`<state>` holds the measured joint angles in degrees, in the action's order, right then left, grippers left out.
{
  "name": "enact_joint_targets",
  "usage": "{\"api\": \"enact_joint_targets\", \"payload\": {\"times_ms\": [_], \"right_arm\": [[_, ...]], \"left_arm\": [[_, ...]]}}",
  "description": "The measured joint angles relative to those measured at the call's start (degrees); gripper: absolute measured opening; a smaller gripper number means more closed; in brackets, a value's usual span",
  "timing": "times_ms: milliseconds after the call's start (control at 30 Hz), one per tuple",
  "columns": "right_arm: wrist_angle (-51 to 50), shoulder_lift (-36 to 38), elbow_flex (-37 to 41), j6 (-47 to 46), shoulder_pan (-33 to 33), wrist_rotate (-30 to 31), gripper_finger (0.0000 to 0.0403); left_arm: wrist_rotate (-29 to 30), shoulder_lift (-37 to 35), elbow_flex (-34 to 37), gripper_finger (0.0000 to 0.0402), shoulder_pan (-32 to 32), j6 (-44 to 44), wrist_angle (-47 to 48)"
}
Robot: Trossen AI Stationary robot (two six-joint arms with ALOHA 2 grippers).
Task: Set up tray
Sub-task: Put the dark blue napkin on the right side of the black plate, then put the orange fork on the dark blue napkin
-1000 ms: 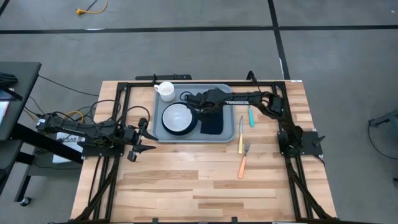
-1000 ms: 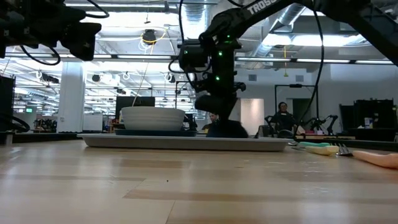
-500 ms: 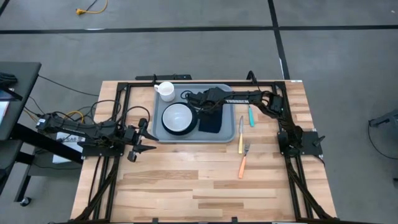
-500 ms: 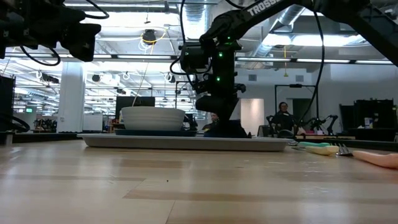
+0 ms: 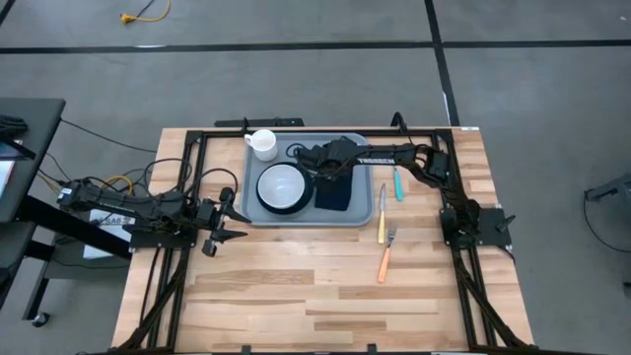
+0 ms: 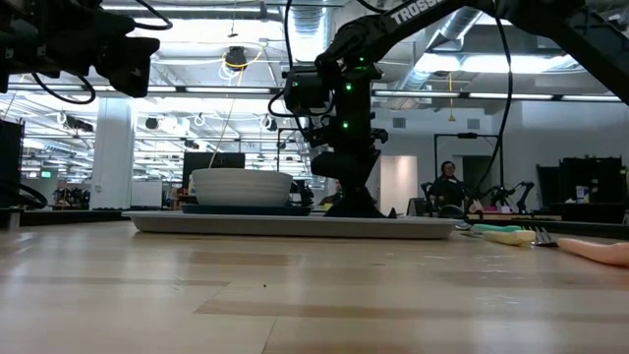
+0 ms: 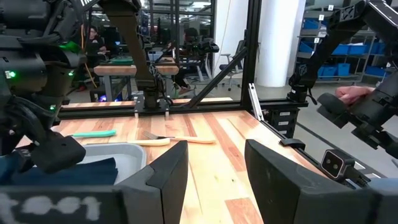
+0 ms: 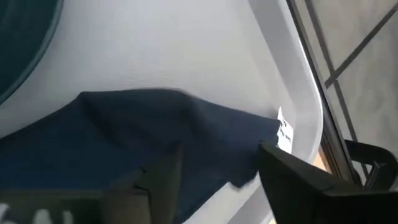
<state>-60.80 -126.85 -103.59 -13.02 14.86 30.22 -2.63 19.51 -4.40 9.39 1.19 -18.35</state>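
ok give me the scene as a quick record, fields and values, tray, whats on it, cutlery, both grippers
tray: light grey-blue tray at the table's far middle
on tray: white bowl on a dark plate; dark navy napkin beside them
mug: white mug at the tray's far left corner
cutlery: knife, teal-handled utensil and orange-handled fork on the wood right of the tray
right gripper: open, just above the napkin's far end
left gripper: open, waiting left of the tray
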Motion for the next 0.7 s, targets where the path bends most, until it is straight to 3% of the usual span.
{"api": "enact_joint_targets", "payload": {"times_ms": [200, 367, 433, 567, 700], "right_arm": [[-0.9, 0.5, 0.0, 0.0, -1.0, 7.0, 0.0234], [-1.0, 2.5, 0.0, -0.5, -3.0, 15.9, 0.0224], [-1.1, 3.3, 0.0, -0.5, -3.8, 16.8, 0.0216], [-1.4, 4.1, 0.0, -0.6, -5.6, 12.9, 0.0193], [-3.6, 4.1, 0.0, -2.4, -6.9, 1.3, 0.015]], "left_arm": [[0.0, 0.0, 0.0, 0.0148, 0.0, 0.0, 0.0], [0.0, 0.0, 0.0, 0.0148, 0.0, 0.0, 0.0], [0.0, 0.0, 0.0, 0.0148, 0.0, 0.0, 0.0], [0.0, 0.0, 0.0, 0.0148, 0.0, 0.0, 0.0], [0.0, 0.0, 0.0, 0.0148, 0.0, 0.0, 0.0]]}}
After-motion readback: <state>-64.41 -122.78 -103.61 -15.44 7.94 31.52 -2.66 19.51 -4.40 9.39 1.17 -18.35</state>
